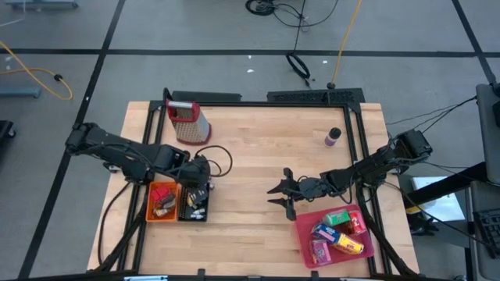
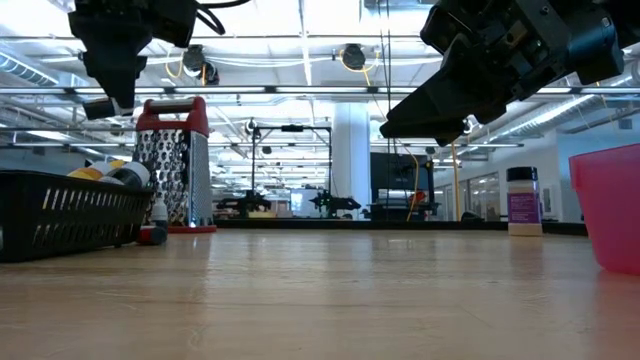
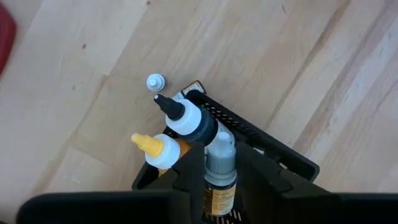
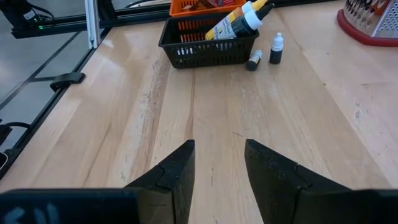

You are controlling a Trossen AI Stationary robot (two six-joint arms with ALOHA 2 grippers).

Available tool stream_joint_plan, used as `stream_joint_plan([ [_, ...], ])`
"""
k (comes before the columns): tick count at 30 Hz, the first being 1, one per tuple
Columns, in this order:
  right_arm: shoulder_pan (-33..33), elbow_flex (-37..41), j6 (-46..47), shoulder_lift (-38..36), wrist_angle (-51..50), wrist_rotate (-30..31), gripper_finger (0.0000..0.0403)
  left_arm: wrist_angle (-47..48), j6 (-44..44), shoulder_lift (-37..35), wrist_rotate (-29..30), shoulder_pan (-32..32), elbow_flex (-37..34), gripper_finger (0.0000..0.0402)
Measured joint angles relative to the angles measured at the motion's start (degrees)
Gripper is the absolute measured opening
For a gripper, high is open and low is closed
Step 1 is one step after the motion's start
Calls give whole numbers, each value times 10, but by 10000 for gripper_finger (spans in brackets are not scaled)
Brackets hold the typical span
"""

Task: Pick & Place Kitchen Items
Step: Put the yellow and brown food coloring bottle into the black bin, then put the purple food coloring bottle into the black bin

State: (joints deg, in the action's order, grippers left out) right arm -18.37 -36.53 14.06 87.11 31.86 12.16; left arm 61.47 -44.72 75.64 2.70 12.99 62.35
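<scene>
Orange basket (image 1: pixel 162 201) and black basket (image 1: pixel 193 205) sit side by side near the table's (image 1: pixel 250 148) front-left edge. The left gripper (image 1: pixel 197 181) hangs over the black basket; its fingers hold nothing, above the bottles (image 3: pixel 177 124) stacked inside. One small bottle stands and another lies on the wood just beside the black basket. The grater (image 1: pixel 186 120) stands near the back-left edge. The table's centre is bare wood. The right gripper (image 1: pixel 281 195) hovers there, fingers apart and holding nothing. The pink bin (image 1: pixel 337 234) of cartons sits at the front-right corner; a purple-labelled jar (image 1: pixel 333 137) stands near the right edge.
</scene>
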Motion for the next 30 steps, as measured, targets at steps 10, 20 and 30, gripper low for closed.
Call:
stream_joint_plan([
  [10, 0, 0, 0, 0, 0, 0, 132, -1, 10, 0, 8, 2, 0, 147],
  [20, 0, 0, 0, 0, 0, 0, 132, -21, 54, 0, 78, -38, 0, 138],
  [30, 0, 0, 0, 0, 0, 0, 132, -20, 118, 43, 30, -123, 0, 136],
])
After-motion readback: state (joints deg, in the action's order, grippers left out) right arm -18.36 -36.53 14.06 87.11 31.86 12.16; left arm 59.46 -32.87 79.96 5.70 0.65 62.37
